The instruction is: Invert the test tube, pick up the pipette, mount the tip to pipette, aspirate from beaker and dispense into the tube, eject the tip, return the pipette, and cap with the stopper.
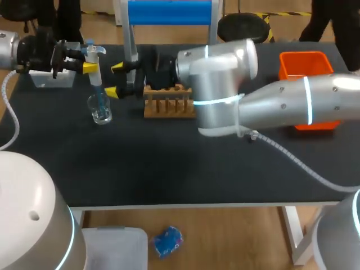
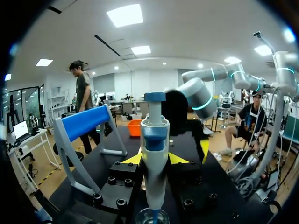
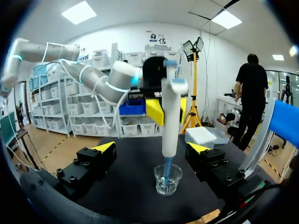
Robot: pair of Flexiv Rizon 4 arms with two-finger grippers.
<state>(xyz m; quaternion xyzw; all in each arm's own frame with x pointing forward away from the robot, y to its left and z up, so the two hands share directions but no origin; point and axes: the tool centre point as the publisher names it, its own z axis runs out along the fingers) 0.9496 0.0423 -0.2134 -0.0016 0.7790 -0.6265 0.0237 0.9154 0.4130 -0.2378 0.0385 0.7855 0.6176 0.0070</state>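
Roughly half your task seems left: left fingers (image 1: 89, 68) clamp the pipette (image 1: 98, 76), tip (image 1: 100, 101) in the beaker (image 1: 103, 116), right fingers (image 1: 118, 67) wide; dispensing, ejecting, capping follow.

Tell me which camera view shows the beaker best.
The right wrist view: the beaker shows whole and unblocked, with the blue pipette tip dipping into it. The head view shows it small, from above. The left wrist view catches only its rim, below the pipette.
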